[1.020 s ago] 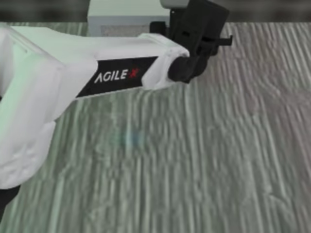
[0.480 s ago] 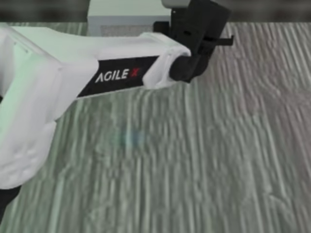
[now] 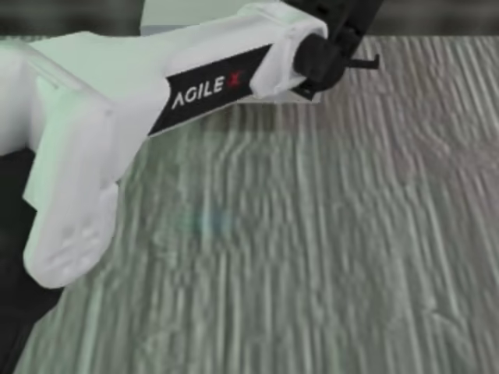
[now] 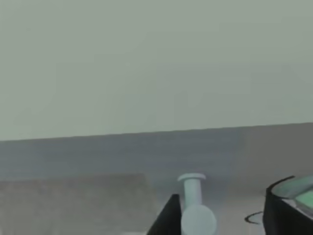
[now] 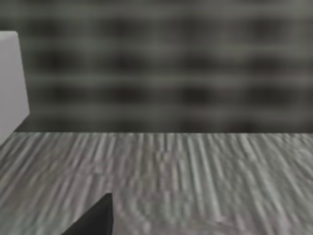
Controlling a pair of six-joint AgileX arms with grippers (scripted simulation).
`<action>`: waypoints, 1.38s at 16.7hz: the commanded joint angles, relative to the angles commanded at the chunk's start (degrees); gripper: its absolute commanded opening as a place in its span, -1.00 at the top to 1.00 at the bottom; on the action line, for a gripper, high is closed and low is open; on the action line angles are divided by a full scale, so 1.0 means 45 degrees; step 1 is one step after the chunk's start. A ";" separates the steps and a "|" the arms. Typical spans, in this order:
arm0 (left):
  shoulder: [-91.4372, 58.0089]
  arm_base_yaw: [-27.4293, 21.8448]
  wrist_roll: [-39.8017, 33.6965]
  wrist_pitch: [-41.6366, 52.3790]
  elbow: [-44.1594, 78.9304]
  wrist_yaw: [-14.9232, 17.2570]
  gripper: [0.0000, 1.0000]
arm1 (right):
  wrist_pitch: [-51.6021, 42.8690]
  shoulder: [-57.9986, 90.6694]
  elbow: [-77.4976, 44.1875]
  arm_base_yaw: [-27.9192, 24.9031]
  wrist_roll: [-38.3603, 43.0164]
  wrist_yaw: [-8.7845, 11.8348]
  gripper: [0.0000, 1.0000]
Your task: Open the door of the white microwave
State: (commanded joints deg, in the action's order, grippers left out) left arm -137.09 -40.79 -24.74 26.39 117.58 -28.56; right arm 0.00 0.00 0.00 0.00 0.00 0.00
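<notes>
The white microwave (image 3: 183, 14) stands at the table's (image 3: 312, 249) far edge, and the left gripper (image 3: 343, 31) is at its front. Whether it grips the door (image 3: 273, 97) I cannot tell. I judge the door is being opened; next it must swing out wider.

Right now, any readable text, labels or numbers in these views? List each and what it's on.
"AGILE X": white letters, the X in red, on the black panel along the left arm, top view.
White microwave: no text readable on the part that shows.
Left wrist view: no text.
Right wrist view: no text.
Table: no markings.
</notes>
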 joint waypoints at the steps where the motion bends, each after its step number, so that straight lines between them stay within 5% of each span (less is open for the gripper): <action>1: -0.0293 0.0084 -0.0223 0.1194 0.0836 0.0264 1.00 | 0.0000 0.0000 0.0000 0.0000 0.0000 0.0000 -1.00; 9: -0.1850 0.0773 -0.1725 0.8414 0.6207 0.2216 1.00 | 0.0000 0.0000 0.0000 0.0000 0.0000 0.0000 -1.00; 23: -0.1979 0.0870 -0.1891 0.9040 0.6789 0.2456 1.00 | 0.0000 0.0000 0.0000 0.0000 0.0000 0.0000 -1.00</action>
State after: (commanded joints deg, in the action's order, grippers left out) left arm -145.99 -36.87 -33.25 67.07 148.13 -17.50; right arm 0.00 0.00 0.00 0.00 0.00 0.00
